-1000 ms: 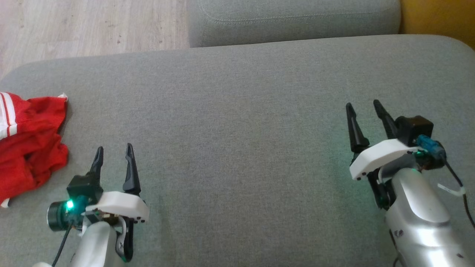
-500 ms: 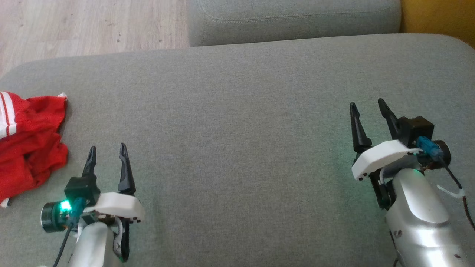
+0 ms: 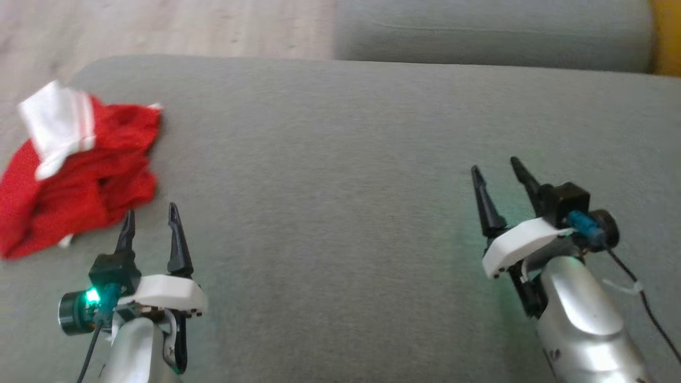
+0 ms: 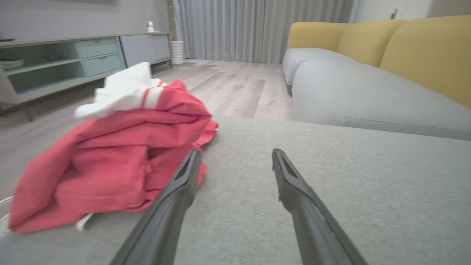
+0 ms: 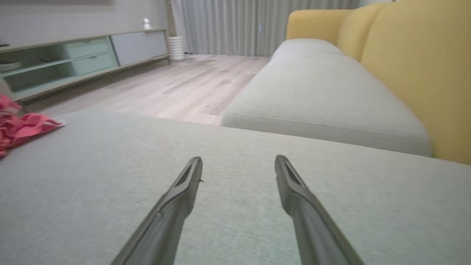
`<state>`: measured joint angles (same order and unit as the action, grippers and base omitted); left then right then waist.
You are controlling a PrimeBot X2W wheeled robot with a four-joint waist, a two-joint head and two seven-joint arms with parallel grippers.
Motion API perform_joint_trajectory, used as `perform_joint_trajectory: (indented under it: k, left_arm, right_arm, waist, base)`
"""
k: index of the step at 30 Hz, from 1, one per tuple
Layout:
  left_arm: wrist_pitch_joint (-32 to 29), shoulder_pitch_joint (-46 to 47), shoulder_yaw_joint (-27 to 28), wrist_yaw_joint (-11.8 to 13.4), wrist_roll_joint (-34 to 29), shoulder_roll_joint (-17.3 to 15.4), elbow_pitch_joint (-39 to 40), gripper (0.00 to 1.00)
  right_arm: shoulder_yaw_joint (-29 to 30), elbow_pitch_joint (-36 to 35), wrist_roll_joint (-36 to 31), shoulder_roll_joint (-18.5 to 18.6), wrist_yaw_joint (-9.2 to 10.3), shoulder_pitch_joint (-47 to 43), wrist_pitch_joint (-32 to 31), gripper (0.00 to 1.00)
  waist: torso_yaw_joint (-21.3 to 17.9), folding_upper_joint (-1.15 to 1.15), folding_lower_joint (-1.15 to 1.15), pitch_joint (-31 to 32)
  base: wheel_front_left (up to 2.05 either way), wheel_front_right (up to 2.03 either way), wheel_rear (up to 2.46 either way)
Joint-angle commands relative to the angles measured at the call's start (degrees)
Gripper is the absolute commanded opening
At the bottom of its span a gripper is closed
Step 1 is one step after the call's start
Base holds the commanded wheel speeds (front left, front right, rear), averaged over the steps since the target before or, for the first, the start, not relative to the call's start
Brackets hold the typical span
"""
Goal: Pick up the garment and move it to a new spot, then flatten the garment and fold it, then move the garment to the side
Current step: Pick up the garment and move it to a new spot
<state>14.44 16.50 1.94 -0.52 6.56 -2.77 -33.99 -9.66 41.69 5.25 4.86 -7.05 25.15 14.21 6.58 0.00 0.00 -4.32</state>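
at the near edge of the head view, the left pincer [image 3: 151, 210] is seen at the lower left and the right pincer [image 3: 493, 165] at the lower right, both held over a wide grey cushion [image 3: 340, 159]. each pincer is released: its two dark fingers are spread apart and nothing is held between them. a green light [image 3: 93, 295] is lit on the mount beside the left pincer.

just beyond the left pincer, and a little to its left, the garment [image 3: 80, 175] is found. it is red with a white striped band on top, and it is crumpled in a heap at the cushion's left end, near the far corner. in the left wrist view the tip of one finger is lined up with the garment's near hem. the picture is blurred there, so it seems to be just beside the cloth, and contact cannot be told. the right pincer is kept well apart from the garment, a red edge of which is seen at the left border of the right wrist view.

farther off, a second grey cushion [image 3: 479, 37] is set beyond the first, with yellow backrests [image 4: 423, 51] behind it. a wooden floor [image 3: 159, 26] is seen past the garment, and a low cabinet [image 4: 73, 59] and grey curtains [image 4: 257, 29] are placed at the back of the room.
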Motion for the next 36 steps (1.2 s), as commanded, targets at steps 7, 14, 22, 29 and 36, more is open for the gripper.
perform_joint_trajectory:
  k: [7,14,22,29,36]
  left_arm:
    - [0.6,0.2,2.6,-0.1,-0.4,-0.7,2.5,1.0]
    - [0.6,-1.4,4.1,-0.3,-0.2,-0.7,2.7,1.0]
    - [0.6,0.5,5.4,-1.0,-0.4,-1.2,4.4,1.0]
    - [0.6,9.5,7.1,-3.4,0.4,-6.5,1.8,1.0]
    - [-0.7,20.0,5.4,-6.4,2.4,-13.9,-5.0,1.0]
  right_arm:
    - [-5.0,-2.7,2.9,-1.5,-0.44,0.2,0.8,1.0]
    - [-7.3,-3.0,4.5,-1.9,-0.44,0.1,0.8,1.0]
    - [-8.7,-3.0,4.7,-2.0,-0.44,0.9,0.8,1.0]
    - [-10.9,-4.2,4.2,-0.9,-0.44,4.0,0.8,1.0]
    - [-12.9,-6.3,4.5,1.5,-0.44,6.2,0.8,1.0]
  waist:
    - [13.1,0.0,0.0,1.0]
    - [18.4,0.0,0.0,0.7]
    - [18.3,0.0,0.0,-1.3]
    - [14.6,0.0,0.0,-6.6]
    - [11.1,0.0,0.0,-11.9]
  base:
    - [0.0,0.0,0.0]
    - [0.0,0.0,0.0]
    - [0.0,0.0,0.0]
    - [0.0,0.0,0.0]
    - [0.0,0.0,0.0]
